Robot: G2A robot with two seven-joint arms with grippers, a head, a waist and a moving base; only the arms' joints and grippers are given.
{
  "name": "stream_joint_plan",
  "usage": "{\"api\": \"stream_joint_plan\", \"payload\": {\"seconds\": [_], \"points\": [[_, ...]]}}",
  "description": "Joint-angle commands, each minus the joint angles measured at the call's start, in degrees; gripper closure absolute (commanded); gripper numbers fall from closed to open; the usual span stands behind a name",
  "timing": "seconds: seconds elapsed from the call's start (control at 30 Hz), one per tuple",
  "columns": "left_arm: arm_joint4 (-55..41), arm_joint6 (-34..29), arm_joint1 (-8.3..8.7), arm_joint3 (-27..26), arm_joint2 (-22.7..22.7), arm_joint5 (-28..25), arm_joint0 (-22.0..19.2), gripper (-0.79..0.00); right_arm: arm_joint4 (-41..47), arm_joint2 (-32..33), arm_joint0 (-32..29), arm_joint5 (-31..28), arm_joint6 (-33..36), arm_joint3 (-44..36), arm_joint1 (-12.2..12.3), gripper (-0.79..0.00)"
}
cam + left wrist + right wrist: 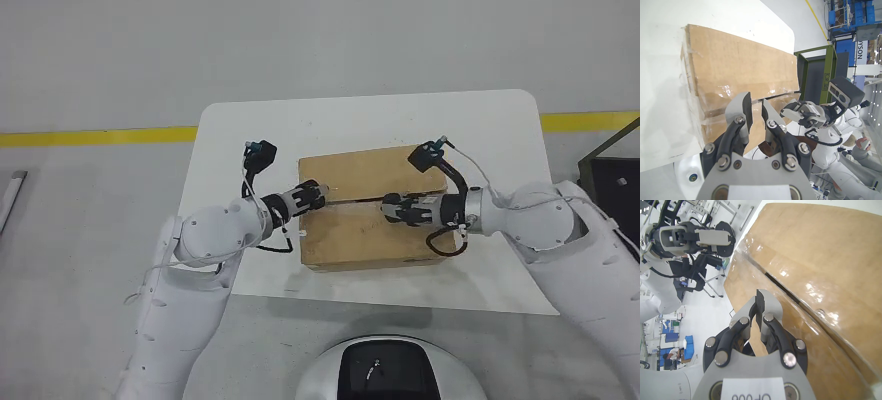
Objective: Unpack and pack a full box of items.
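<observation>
cardboard box (350, 240) x1 | white table (250, 130) x1 | left claw (322, 190) + right claw (384, 207) = 2

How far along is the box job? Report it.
Done: nothing; the brown cardboard box on the white table is closed, clear tape over its seam. In hand: left jaws, slightly open, and right jaws, shut, sit at the seam. Left: opening, unpacking, repacking.

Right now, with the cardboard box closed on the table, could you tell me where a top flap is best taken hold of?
Probably at the flap's free edge along the centre seam of the cardboard box, coming from above: a dark slit shows there between the two flaps, giving a finger room to slip under and lift.
</observation>
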Motion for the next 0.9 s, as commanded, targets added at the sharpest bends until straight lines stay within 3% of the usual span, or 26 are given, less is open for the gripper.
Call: {"api": "stream_joint_plan", "payload": {"seconds": [0.0, 0.33, 0.4, 0.5, 0.53, 0.57, 0.6, 0.8, 0.87], "points": [[-0.21, -0.27, -0.22, 1.37, 1.48, -0.24, -0.75, -0.139, 1.02, 2.35, -1.45, -0.03, -0.58, -0.85, 0.38, 0.000], [-0.58, -1.77, -0.77, 4.19, 4.82, -0.69, -3.14, -0.148, 9.57, 15.65, -10.08, 0.78, -3.37, -4.44, 2.12, -0.015], [-0.56, -2.29, -0.71, 4.06, 4.84, -0.73, -3.13, -0.160, 12.44, 17.59, -11.59, 0.66, -2.63, -4.96, 2.35, -0.123], [-0.54, -3.13, -0.57, 3.39, 4.68, -0.60, -2.90, -0.160, 15.07, 19.62, -13.54, 0.72, -0.76, -5.73, 2.71, -0.219], [-0.64, -3.48, -0.51, 3.14, 4.59, -0.49, -2.73, -0.163, 15.49, 20.14, -14.14, 0.76, -0.20, -6.01, 2.83, -0.299], [-0.61, -3.68, -0.45, 2.84, 4.50, -0.36, -2.53, -0.172, 15.73, 20.66, -14.70, 0.87, 0.07, -6.19, 2.94, -0.643], [-0.63, -3.97, -0.39, 2.56, 4.44, -0.29, -2.29, -0.175, 15.31, 21.14, -15.18, 0.85, 0.11, -6.56, 3.06, -0.785], [-0.57, -4.51, -0.07, 1.56, 3.93, -0.12, -1.16, -0.191, 10.24, 20.77, -18.36, -0.35, 0.15, -10.94, 3.54, -0.785], [-0.74, -4.46, 0.00, 1.13, 3.59, -0.01, -1.16, -0.259, 11.44, 20.46, -19.02, 0.25, -0.08, -11.23, 3.55, -0.785]]}}
